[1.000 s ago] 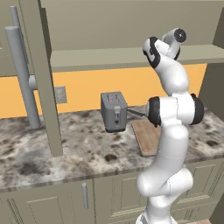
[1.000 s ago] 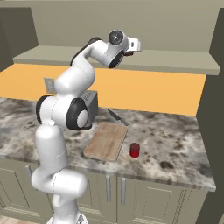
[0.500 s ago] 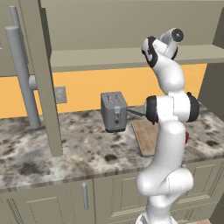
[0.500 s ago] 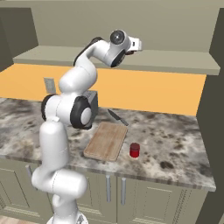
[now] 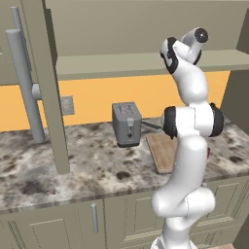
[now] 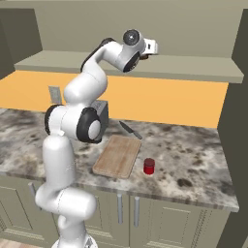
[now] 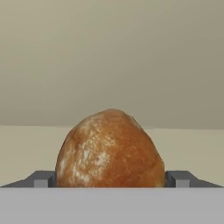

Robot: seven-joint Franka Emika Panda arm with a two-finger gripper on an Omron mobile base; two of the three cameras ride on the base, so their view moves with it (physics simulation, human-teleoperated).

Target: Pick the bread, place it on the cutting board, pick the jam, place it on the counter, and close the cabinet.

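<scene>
Hand [image 7: 111, 180] is raised to the cabinet shelf [image 6: 193, 70], fingers [image 7: 42, 179] spread either side of the bread [image 7: 110, 148], not yet pinched. Bread is seated on the shelf. Cutting board [image 6: 117, 156] is laid ready on the counter [image 6: 193, 160]; jam [image 6: 149, 166] is just beside it.

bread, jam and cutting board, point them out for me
bread [image 7: 110, 151]: hand view, middle of its brown crust.
jam [image 6: 149, 166]: right base view, side of the red jar.
cutting board [image 6: 117, 156]: right base view, centre of the bare wood.
</scene>
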